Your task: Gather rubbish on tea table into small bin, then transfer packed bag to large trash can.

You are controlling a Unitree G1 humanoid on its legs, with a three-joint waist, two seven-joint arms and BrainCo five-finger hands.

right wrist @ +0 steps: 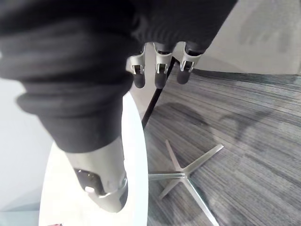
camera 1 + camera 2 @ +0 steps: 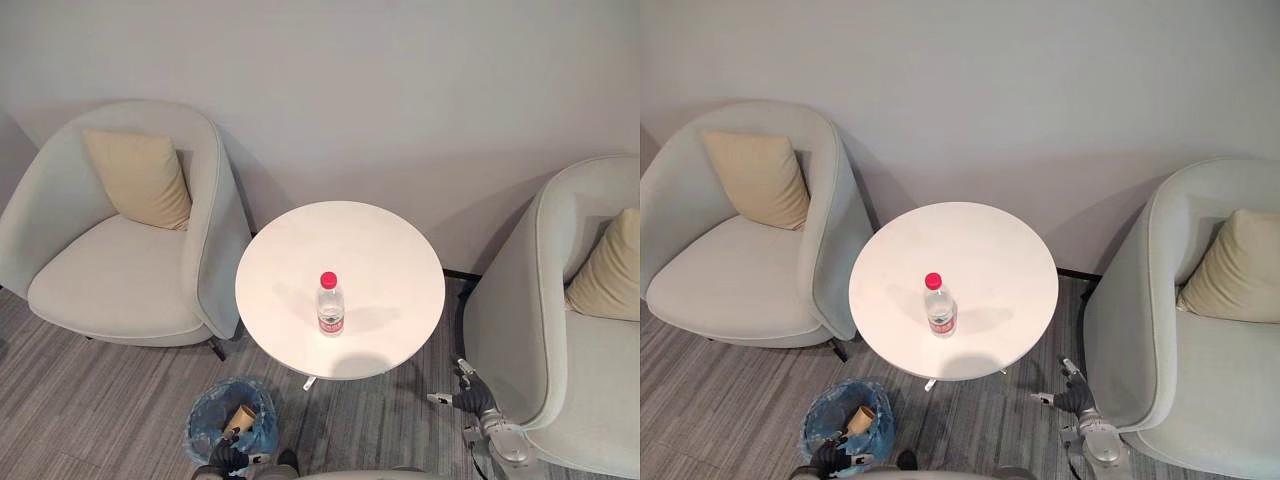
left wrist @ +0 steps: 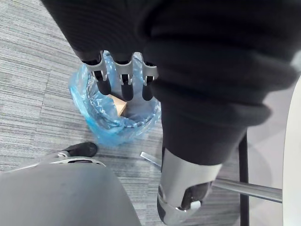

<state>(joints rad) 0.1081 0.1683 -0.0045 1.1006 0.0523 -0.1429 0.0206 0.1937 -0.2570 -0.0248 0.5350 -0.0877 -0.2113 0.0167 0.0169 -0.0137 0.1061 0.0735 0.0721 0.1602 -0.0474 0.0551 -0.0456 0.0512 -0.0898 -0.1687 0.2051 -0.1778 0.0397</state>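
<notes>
1 bottle stands on the tea table, and both hands are low and empty.

Between 2 pale armchairs (image 2: 120,270), the round white tea table (image 2: 390,250) carries a clear bottle (image 2: 330,305) with a red cap. It is upright, long axis vertical, set toward the near edge. On the floor at the near left is the small bin (image 2: 200,415), lined in blue. The left hand (image 2: 228,458) hangs over it with fingers (image 3: 123,84) straight and slack, holding nothing. The right hand (image 2: 470,398) is down by the right armchair, fingers (image 1: 160,75) also loose and bare. The bottle lies far and left of it and looks slightly nearer to it than to the left hand. Both thumbs are visible. A brown thing (image 2: 241,415) in the bin could be a cup or a tube.
</notes>
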